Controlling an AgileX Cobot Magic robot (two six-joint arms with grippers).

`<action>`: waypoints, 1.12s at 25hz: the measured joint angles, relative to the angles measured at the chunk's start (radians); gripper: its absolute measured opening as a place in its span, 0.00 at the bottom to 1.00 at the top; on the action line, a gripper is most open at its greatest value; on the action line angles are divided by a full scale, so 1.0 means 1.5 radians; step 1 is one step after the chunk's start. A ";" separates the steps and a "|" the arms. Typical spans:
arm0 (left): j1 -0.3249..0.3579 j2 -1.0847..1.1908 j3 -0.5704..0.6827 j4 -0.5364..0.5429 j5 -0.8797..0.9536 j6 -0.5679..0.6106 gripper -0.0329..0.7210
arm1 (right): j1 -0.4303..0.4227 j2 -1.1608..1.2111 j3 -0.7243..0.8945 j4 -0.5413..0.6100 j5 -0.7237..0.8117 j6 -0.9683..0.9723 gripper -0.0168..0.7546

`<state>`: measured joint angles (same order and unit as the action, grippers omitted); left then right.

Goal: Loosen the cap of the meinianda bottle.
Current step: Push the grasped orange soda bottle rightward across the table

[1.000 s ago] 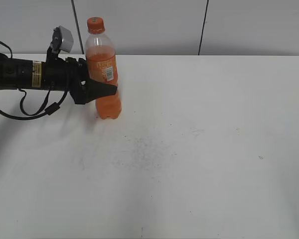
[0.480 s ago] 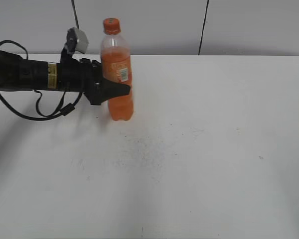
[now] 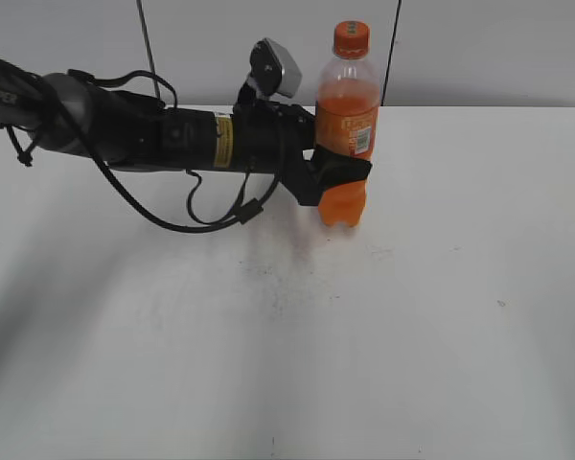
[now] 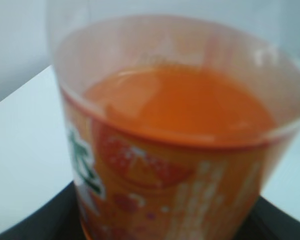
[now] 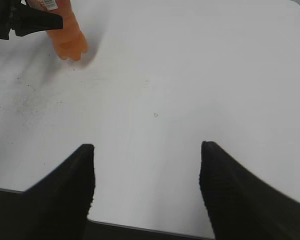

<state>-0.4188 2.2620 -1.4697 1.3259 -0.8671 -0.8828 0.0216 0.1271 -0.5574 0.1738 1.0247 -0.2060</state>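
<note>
The meinianda bottle (image 3: 345, 144) is held upright in the air over the back middle of the white table, clear plastic with orange drink and an orange label. Its small orange cap (image 3: 351, 38) is on top. My left gripper (image 3: 340, 174) is shut on the bottle's lower body, the arm reaching in from the left. The left wrist view is filled by the blurred bottle (image 4: 165, 150). My right gripper (image 5: 147, 172) is open and empty over the table's near edge; it is out of the exterior view. The bottle's base (image 5: 67, 42) shows at the top left of the right wrist view.
The white table (image 3: 383, 326) stretches out in front of and to the right of the bottle. A grey wall (image 3: 479, 48) stands right behind the table's back edge. The left arm's cable (image 3: 187, 216) hangs low over the table.
My left gripper has carried the bottle to the right along the back of the table, from the far left to near the middle. The bottle has stayed upright.
</note>
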 joint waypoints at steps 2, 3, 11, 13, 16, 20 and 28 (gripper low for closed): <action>-0.021 0.008 -0.001 -0.030 0.007 0.016 0.61 | 0.000 0.030 -0.012 0.000 0.000 0.004 0.66; -0.031 0.014 -0.001 -0.039 0.012 0.026 0.61 | 0.000 0.047 -0.018 0.000 0.002 0.010 0.66; -0.068 0.051 -0.006 -0.084 0.023 0.060 0.61 | 0.000 0.204 -0.097 -0.001 0.027 0.019 0.66; -0.069 0.054 -0.007 -0.089 0.023 0.062 0.61 | 0.000 0.258 -0.128 -0.001 0.043 0.012 0.66; -0.070 0.056 -0.007 -0.101 0.022 0.062 0.61 | 0.000 0.365 -0.195 -0.003 0.082 -0.011 0.64; -0.071 0.057 -0.007 -0.106 0.022 0.062 0.61 | 0.000 0.550 -0.318 -0.003 0.117 -0.049 0.54; -0.071 0.057 -0.007 -0.110 0.027 0.030 0.61 | 0.011 0.845 -0.605 0.004 0.124 -0.042 0.51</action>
<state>-0.5257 2.3479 -1.4808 1.1610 -0.8270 -0.8372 0.0379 1.3943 -1.4643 0.1802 1.2110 -0.2693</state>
